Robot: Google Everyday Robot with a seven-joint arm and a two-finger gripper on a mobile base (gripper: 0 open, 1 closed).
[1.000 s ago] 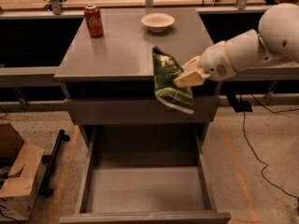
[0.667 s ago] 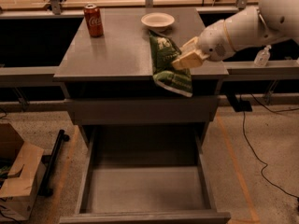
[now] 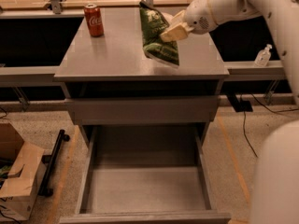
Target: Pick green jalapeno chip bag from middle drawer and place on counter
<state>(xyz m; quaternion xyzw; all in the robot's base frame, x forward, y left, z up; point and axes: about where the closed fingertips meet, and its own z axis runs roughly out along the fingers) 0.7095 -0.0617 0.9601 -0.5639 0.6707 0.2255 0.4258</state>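
Observation:
My gripper (image 3: 171, 31) is shut on the green jalapeno chip bag (image 3: 158, 37) and holds it hanging upright just above the right half of the counter (image 3: 112, 55). The bag's lower end is close to the counter's surface; I cannot tell whether it touches. The white arm reaches in from the upper right. The middle drawer (image 3: 145, 190) is pulled open below, its grey floor bare. A closed grey drawer front (image 3: 142, 110) sits above it.
A red soda can (image 3: 94, 19) stands at the counter's back left. A small clear bottle (image 3: 263, 56) stands on a ledge to the right. A cardboard box (image 3: 18, 176) and a black bar (image 3: 52, 162) lie on the floor at left. Cables run across the floor at right.
The gripper has lifted the chip bag up and back, from in front of the counter's edge to over the counter top. The white bowl is now hidden behind the bag.

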